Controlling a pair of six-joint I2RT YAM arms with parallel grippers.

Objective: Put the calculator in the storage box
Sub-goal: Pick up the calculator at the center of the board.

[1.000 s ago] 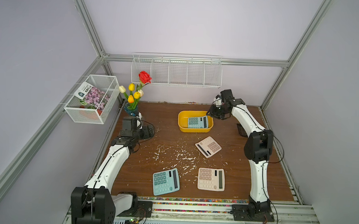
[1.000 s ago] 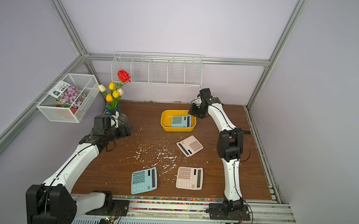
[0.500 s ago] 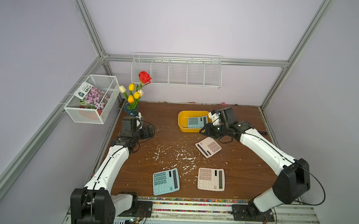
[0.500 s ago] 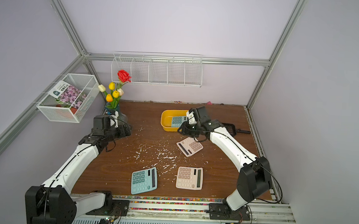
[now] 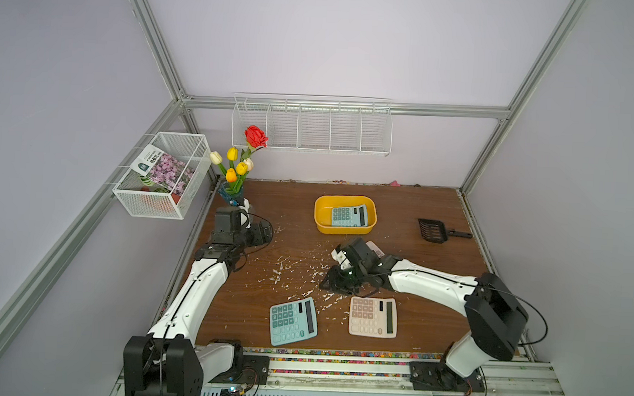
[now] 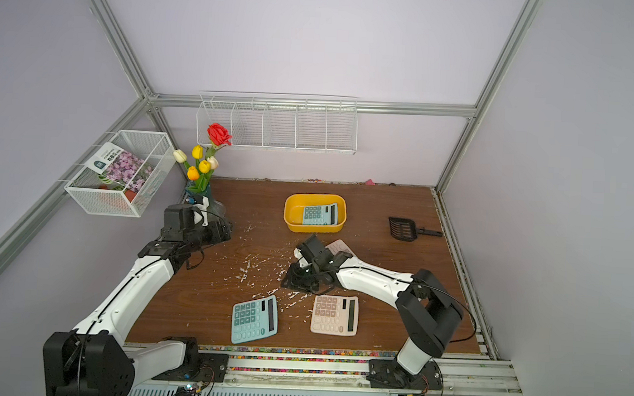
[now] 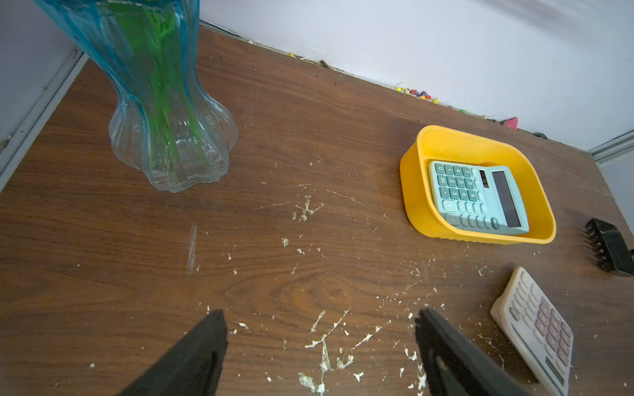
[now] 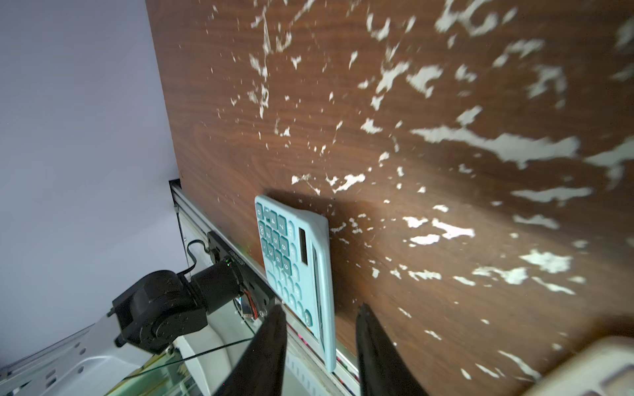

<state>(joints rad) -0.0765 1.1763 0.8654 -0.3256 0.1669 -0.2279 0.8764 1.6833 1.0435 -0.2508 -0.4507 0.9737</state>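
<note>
Over wooden table (image 5: 400,210), right arm (image 5: 430,287) stretches low, end effector (image 8: 320,310) parted.

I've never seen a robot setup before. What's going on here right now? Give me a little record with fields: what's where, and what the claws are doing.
storage box: yellow, at the back of the table, holding a teal calculator
loose calculators: front teal calculator, front beige calculator, second beige calculator partly under the right arm
left gripper: open, empty, beside the flower vase
right gripper: open, empty, over mid-table
extras: black scoop, white flecks
</note>
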